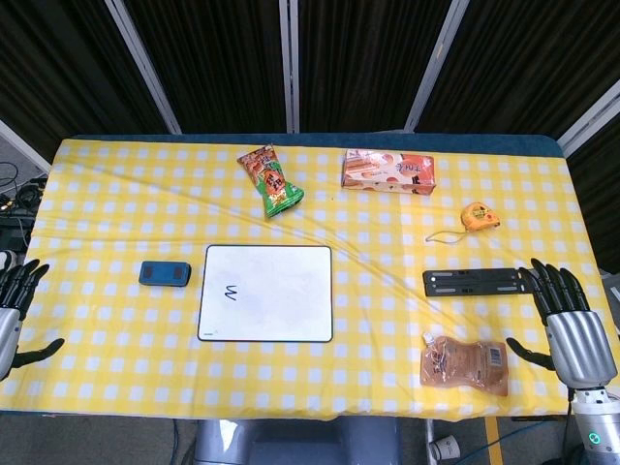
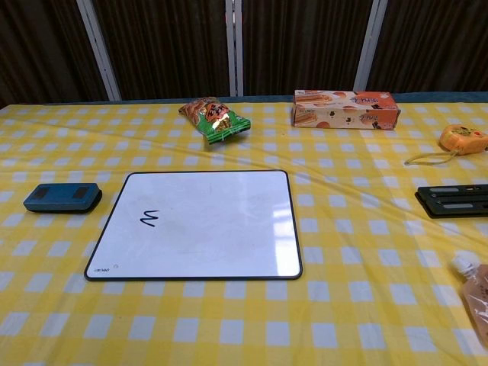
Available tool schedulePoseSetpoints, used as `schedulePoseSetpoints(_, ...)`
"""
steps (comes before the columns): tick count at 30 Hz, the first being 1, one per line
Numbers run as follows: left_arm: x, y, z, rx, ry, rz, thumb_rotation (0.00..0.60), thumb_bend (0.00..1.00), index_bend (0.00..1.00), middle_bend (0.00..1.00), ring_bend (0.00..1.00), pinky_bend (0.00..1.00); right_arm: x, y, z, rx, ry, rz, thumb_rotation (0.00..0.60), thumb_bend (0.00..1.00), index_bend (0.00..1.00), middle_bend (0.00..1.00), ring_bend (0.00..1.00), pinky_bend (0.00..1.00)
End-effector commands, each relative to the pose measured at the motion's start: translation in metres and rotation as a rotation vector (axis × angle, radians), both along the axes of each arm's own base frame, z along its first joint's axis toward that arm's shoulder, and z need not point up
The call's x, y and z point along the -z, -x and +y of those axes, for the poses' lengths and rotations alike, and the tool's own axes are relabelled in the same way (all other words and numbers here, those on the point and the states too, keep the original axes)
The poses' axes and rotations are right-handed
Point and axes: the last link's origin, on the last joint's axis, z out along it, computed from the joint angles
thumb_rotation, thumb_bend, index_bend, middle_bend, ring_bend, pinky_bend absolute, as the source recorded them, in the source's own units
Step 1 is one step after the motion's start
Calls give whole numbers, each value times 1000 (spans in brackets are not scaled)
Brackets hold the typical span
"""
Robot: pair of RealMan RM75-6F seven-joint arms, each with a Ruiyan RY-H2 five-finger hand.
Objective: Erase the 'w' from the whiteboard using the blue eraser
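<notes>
— What is the eraser (image 2: pixel 62 197) looking like?
— It is showing as one flat, dark blue block with two darker patches on top, lying just left of the whiteboard (image 2: pixel 200 224), apart from its edge.
— And the board?
— One board, carrying one black 'w' (image 2: pixel 149 219) near its left side.
— The hands?
— The left hand (image 1: pixel 15 315) and right hand (image 1: pixel 567 325) are both resting released, fingers spread, well out to either side of the board, grasping nothing.
</notes>
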Motion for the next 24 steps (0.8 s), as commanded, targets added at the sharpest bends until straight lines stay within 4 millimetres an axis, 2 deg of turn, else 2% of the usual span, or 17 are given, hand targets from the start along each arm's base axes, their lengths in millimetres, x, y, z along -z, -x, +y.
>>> schedulePoseSetpoints(1, 1, 0, 0, -1, 5, 1, 600, 0, 0, 0, 0, 0, 0, 0, 0, 0, -1, 0, 600, 0, 0, 0, 0, 0)
schedulePoseSetpoints(4, 4, 2, 2, -4, 19, 9, 600, 0, 0, 0, 0, 0, 0, -1, 0, -1, 0, 0, 600, 0, 0, 0, 0, 0)
schedulePoseSetpoints(6, 10, 5, 10, -11, 37, 21, 600, 0, 0, 0, 0, 0, 0, -1, 0, 1, 0, -3, 600, 0, 0, 0, 0, 0)
schedulePoseSetpoints(13, 47, 7, 70, 19, 148, -25, 600, 0, 0, 0, 0, 0, -3, 3, -3, 26, 8, 1, 600, 0, 0, 0, 0, 0)
schedulePoseSetpoints(15, 68, 5, 98, 38, 203, -7, 600, 4, 0, 0, 0, 0, -4, 4, -5, 36, 12, 5, 600, 0, 0, 0, 0, 0)
schedulePoseSetpoints(19, 103, 1, 137, 41, 270, 49, 600, 57, 0, 0, 0, 3, -2, 4, -8, 42, 17, 19, 600, 0, 0, 0, 0, 0)
schedulePoseSetpoints(21, 115, -3, 148, 47, 293, 58, 600, 80, 0, 0, 11, 34, -1, 5, -9, 47, 18, 26, 600, 0, 0, 0, 0, 0)
schedulePoseSetpoints(24, 131, -7, 162, 61, 319, 75, 600, 151, 42, 19, 95, 137, 1, 8, -11, 60, 16, 37, 600, 0, 0, 0, 0, 0)
